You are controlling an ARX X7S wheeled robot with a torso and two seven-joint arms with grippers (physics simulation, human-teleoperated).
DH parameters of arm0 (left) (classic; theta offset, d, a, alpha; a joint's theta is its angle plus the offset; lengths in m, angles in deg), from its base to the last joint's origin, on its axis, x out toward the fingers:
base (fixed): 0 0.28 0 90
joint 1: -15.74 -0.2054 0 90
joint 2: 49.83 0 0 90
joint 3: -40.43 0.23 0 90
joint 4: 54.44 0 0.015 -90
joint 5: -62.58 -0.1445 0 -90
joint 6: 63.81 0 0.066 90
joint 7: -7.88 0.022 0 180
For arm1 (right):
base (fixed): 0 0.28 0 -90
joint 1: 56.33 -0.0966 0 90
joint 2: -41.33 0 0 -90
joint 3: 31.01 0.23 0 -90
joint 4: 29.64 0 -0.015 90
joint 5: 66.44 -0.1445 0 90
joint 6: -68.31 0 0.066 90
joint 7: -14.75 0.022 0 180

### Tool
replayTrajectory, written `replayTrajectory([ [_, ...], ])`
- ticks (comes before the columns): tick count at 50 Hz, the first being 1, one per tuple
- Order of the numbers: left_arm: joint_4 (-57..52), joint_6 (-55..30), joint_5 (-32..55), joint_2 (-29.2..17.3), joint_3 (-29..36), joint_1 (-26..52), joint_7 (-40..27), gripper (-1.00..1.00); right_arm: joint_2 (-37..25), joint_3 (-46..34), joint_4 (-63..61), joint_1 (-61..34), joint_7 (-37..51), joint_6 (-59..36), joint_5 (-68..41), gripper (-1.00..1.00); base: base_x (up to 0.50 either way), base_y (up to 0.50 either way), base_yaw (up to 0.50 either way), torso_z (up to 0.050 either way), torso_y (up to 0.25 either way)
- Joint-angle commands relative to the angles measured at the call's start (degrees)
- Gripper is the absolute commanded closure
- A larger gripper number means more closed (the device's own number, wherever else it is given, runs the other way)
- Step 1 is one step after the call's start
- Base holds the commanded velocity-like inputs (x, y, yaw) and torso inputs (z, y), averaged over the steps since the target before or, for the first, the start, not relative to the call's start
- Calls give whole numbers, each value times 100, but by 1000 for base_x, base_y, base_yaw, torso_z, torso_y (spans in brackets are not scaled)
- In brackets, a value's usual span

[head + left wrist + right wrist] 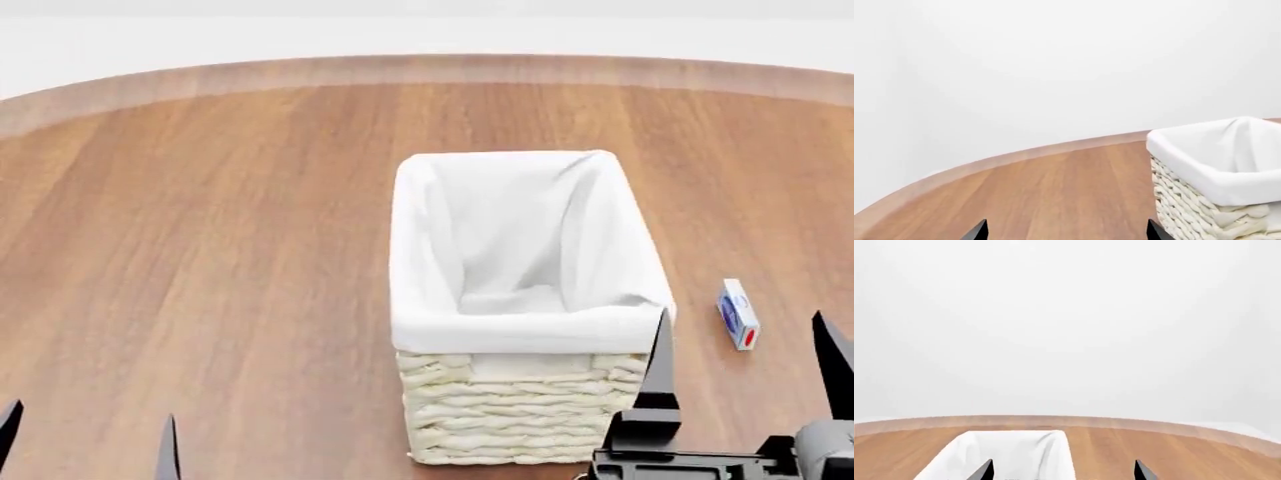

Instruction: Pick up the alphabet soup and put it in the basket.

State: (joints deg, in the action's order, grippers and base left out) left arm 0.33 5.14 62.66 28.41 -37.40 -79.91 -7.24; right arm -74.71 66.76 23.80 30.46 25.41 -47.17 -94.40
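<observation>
The cream wicker basket point(514, 420) with its white cloth lining stands in the middle of the wooden table. It also shows in the left wrist view point(1187, 210) and the right wrist view point(961, 455). No blue-labelled alphabet soup can is in view in any frame. My left gripper point(87, 445) is open and empty at the near left, apart from the basket; it also shows in the left wrist view point(1067, 232). My right gripper point(741, 340) is open and empty by the basket's near right corner, and shows in the right wrist view point(1064, 472).
A small white and blue box point(737, 313) with a red end lies on the table just right of the basket, between my right fingertips in the head view. The round wooden table's far edge point(427, 70) curves along the back before a white wall.
</observation>
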Motion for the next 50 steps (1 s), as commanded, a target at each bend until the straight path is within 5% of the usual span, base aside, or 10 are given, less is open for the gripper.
replayTrajectory([
  [1, 24, -10, 35, -64, 13, 12, -100, -100, -132, 93, 951, -58, -335, 636, 377, -100, 0, 0, 0, 0, 0],
  [30, 225, 5, 102, -144, 93, 131, -227, -100, -46, 550, 2162, 1154, -1122, 2159, 520, -100, 0, 0, 0, 0, 0],
  [50, 257, 46, 147, -204, 104, 125, -301, -100, 232, 1296, 1672, 2564, -1044, 2557, 188, -100, 0, 0, 0, 0, 0],
])
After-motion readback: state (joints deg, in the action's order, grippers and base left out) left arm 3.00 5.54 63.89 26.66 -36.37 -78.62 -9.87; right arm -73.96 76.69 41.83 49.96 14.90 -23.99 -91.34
